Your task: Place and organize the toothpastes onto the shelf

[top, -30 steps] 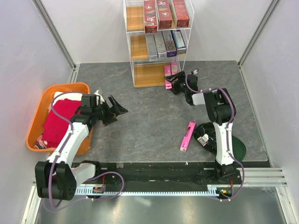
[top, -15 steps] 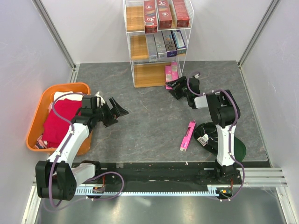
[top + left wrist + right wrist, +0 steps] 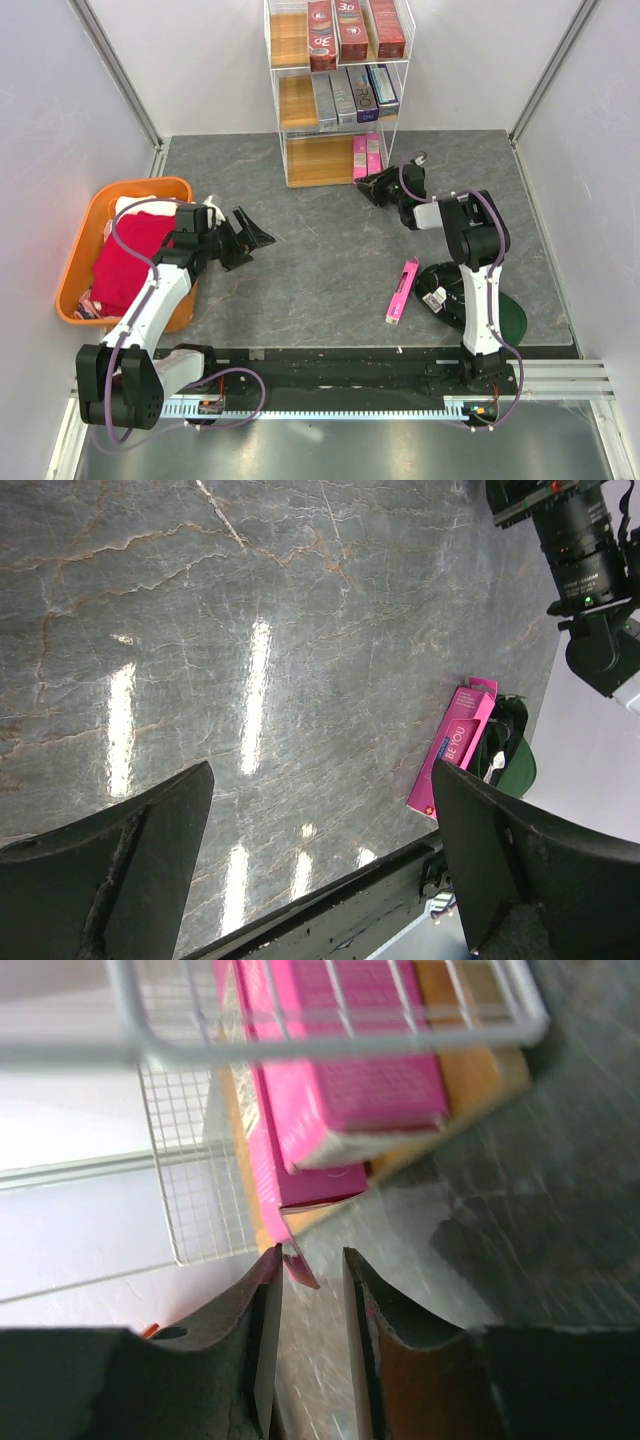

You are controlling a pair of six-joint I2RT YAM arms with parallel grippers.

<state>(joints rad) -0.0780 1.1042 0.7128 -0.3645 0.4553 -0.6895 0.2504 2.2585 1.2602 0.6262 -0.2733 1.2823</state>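
Note:
The shelf (image 3: pixel 290 150) stands at the back of the table. Red toothpastes (image 3: pixel 350 30) stand on its top tier and purple and silver ones (image 3: pixel 355 95) on the middle tier, both tiers empty at the left end. Two pink boxes (image 3: pixel 366 155) lie at the right end of the bottom tier, their ends sticking out over the edge (image 3: pixel 345 1090). My right gripper (image 3: pixel 370 183) sits just in front of them, jaws nearly shut with only a narrow gap (image 3: pixel 312 1255); a pink end flap touches its left fingertip. Another pink box (image 3: pixel 402 290) lies loose on the table (image 3: pixel 458 745). My left gripper (image 3: pixel 252 232) hovers open and empty (image 3: pixel 320 860).
An orange tub (image 3: pixel 100 200) holding a red cloth (image 3: pixel 125 262) stands at the left edge, beside my left arm. A dark green disc (image 3: pixel 505 310) lies by the right arm's base. White walls enclose the grey stone table (image 3: pixel 320 250).
My right gripper's jaws have closed from wide open to a narrow gap, and it has shifted slightly right in front of the bottom tier's pink boxes. The left arm has barely moved.

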